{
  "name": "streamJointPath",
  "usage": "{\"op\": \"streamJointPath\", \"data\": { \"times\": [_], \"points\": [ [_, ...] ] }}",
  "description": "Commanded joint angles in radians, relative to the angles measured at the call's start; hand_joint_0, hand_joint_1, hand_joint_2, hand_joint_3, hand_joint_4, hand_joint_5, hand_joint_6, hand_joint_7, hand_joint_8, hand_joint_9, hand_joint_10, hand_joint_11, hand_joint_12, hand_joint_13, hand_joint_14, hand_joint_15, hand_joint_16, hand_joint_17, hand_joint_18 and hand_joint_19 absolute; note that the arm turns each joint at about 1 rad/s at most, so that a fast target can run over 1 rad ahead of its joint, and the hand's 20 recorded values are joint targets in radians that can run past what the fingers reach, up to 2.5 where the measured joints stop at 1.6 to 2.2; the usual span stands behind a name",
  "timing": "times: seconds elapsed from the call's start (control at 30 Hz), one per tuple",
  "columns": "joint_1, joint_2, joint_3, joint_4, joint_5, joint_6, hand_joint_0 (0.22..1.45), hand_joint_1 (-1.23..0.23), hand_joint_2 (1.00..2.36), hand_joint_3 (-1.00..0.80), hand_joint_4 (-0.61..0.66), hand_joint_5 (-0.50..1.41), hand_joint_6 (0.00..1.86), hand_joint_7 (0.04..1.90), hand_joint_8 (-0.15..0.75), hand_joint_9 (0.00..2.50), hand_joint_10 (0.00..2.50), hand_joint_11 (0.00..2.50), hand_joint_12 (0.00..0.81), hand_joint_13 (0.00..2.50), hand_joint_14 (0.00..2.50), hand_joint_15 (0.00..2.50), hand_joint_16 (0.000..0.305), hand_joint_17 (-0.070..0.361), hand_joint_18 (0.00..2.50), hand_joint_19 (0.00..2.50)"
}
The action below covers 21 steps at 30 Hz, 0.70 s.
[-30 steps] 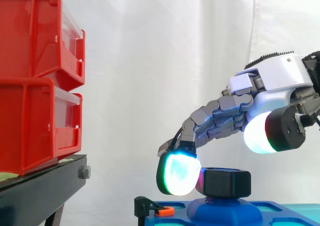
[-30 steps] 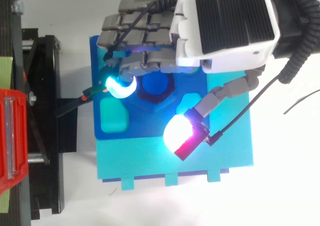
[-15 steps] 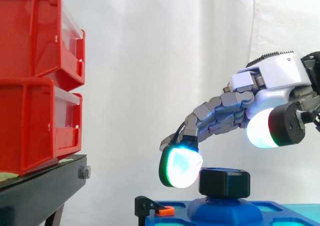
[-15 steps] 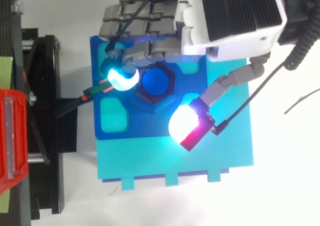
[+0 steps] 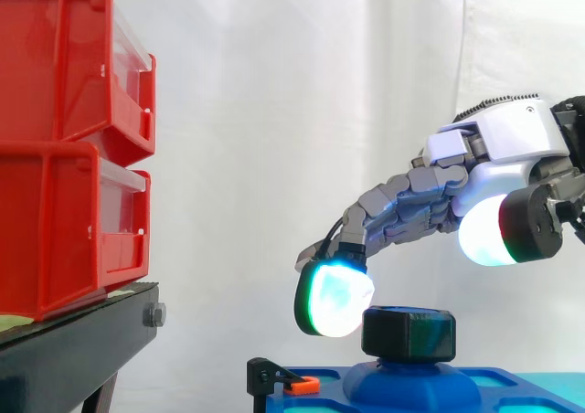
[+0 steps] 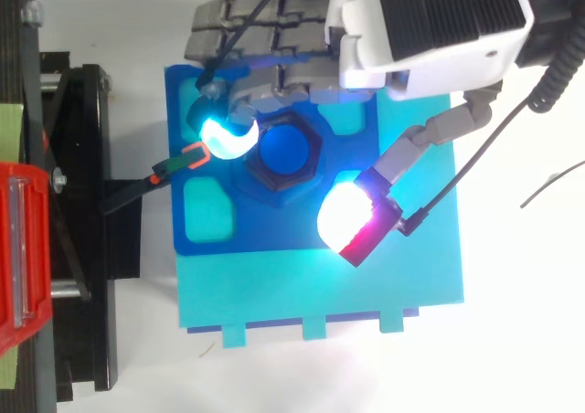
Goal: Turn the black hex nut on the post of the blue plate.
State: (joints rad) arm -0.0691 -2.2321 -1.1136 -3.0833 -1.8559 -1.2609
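Note:
The black hex nut (image 5: 409, 333) sits on the blue post (image 6: 285, 150) of the blue plate (image 6: 274, 232); in the top view the nut (image 6: 313, 160) rings the post's round top. My hand (image 5: 512, 139) hovers above it, reaching in from the right. Its fingers are stretched and relaxed. One glowing cyan fingertip (image 5: 334, 299) hangs just left of the nut, close to its upper edge; I cannot tell whether it touches. The white and red thumb pad (image 5: 484, 235) is raised to the right, well above the nut. In the top view the thumb pad (image 6: 345, 219) lies off the nut's lower right.
Two stacked red bins (image 5: 64, 139) stand on a black stand (image 5: 73, 349) at the left. A small black and orange clamp (image 5: 279, 381) grips the plate's left edge. A white curtain hangs behind.
My hand has lifted and drawn back from the nut. The cyan fingertip rose from beside the nut's flank to its upper edge, and the thumb pad moved up and away.

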Motion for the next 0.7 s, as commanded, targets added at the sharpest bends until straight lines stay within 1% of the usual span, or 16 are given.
{"op": "streamJointPath", "data": {
  "times": [0.0,0.2,0.23,0.67],
  "points": [
    [-0.004,0.0,0.0,0.0,-0.008,0.0,0.41,-0.38,1.0,-0.5,0.22,-0.2,0.5,0.78,0.25,0.22,0.0,0.0,0.391,0.07,0.0,0.09,0.06,0.135,0.0,0.28],
    [-0.009,0.0,0.0,0.0,-0.019,0.0,0.41,-0.38,1.0,-0.5,0.22,-0.2,0.5,0.78,0.25,0.22,0.0,0.0,0.391,0.07,0.0,0.09,0.06,0.135,0.0,0.28],
    [-0.012,0.0,0.0,0.0,-0.023,0.0,0.41,-0.38,1.0,-0.5,0.22,-0.2,0.5,0.78,0.25,0.22,0.0,0.0,0.391,0.07,0.0,0.09,0.06,0.135,0.0,0.28],
    [-0.026,0.0,0.0,-0.003,-0.049,0.0,0.41,-0.38,1.0,-0.5,0.22,-0.2,0.5,0.78,0.25,0.22,0.0,0.0,0.39,0.07,0.0,0.09,0.06,0.134,0.0,0.29]
  ]
}}
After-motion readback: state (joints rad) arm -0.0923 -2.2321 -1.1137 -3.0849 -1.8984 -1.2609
